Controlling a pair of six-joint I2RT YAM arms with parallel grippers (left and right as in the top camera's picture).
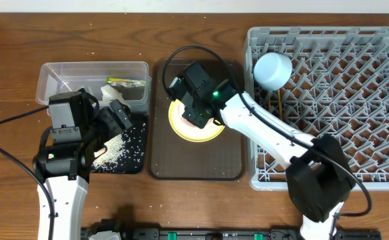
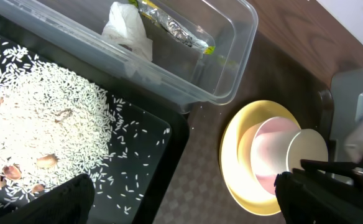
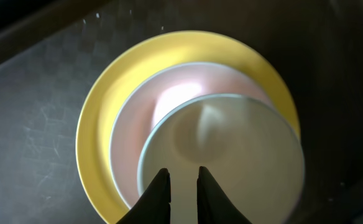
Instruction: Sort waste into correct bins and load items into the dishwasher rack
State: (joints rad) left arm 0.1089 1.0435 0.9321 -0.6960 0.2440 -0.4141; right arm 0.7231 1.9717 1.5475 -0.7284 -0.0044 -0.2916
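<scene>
Right gripper [image 3: 183, 179] part open over small white cup [image 3: 231, 155], above yellow plate [image 3: 97, 130]. Dishwasher rack [image 1: 354, 87] lies at 3 o'clock from cup — right arm nearer. Left gripper [image 1: 119, 115] spread wide, empty.

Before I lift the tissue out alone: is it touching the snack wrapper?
Touching. The left wrist view shows the snack wrapper lying against the crumpled white tissue in the clear tub, with no gap.
</scene>
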